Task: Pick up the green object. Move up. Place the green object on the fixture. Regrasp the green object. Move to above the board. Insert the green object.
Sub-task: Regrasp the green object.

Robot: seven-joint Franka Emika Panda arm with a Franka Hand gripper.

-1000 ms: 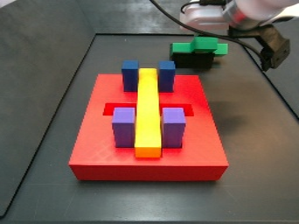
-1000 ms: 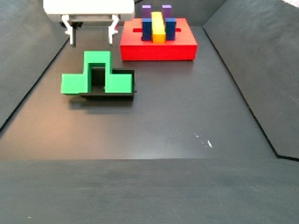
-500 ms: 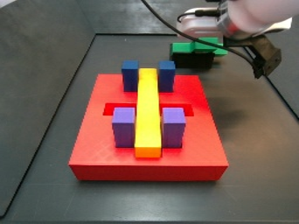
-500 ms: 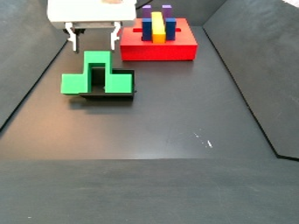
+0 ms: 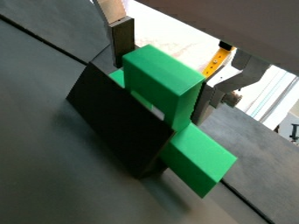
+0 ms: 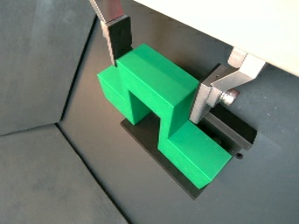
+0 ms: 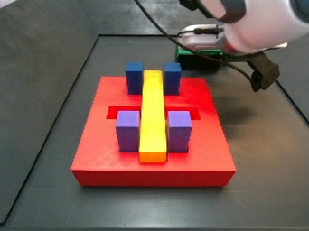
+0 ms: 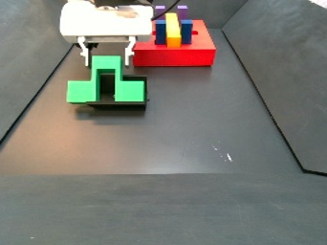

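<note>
Around green object [image 6: 149,83] on fixture [image 5: 117,122], gripper [image 6: 163,63].

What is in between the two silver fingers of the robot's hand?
The upright stem of the green object sits between the end effector's fingers in both wrist views, with a small gap on each side. The piece rests on the fixture.
</note>
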